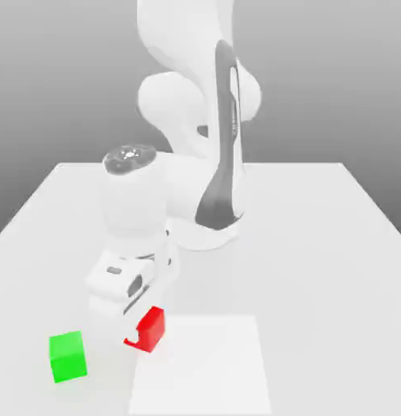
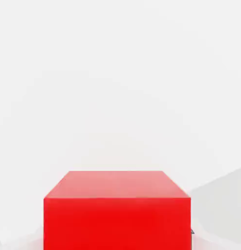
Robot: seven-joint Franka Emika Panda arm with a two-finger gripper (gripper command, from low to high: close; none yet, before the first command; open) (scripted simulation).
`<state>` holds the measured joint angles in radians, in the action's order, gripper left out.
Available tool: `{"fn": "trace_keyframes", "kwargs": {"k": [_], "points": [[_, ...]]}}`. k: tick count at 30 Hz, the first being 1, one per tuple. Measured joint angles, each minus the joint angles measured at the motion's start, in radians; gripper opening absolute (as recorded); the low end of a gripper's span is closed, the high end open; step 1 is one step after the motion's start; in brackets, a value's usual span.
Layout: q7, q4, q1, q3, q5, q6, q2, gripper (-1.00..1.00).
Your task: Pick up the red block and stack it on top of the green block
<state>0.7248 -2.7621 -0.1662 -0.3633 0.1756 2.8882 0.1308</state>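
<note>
Claw [image 1: 141, 331] closed on the red block [image 1: 153, 331], we have it low by the desk [image 1: 317, 284]; the green block [image 1: 67, 357] sits apart, toward the exterior view's left. If our grip is off-centre, the red block could twist or slip as we lift. Carrying it too low could knock the green one away, and letting go while misaligned or too high could topple our stack.

A paler rectangular patch [image 1: 205, 366] marks the whitish tabletop [image 1: 317, 268].
</note>
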Motion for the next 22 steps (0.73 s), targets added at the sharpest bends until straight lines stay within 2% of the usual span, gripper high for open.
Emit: {"fn": "trace_keyframes", "kwargs": {"k": [5, 7, 12, 19, 20, 22], "points": [[-0.112, -0.023, 0.000, -0.040, -0.150, -0.083, -0.109, -1.00], [-0.106, 0.017, 0.014, -0.064, -0.161, -0.129, -0.112, -1.00], [-0.020, 0.183, 0.136, -0.121, -0.116, -0.255, -0.066, -1.00], [0.130, 0.228, 0.207, -0.028, 0.077, -0.135, 0.117, -1.00], [0.142, 0.229, 0.216, -0.017, 0.093, -0.122, 0.133, 1.00], [0.142, 0.229, 0.216, -0.017, 0.093, -0.122, 0.133, 1.00]]}}
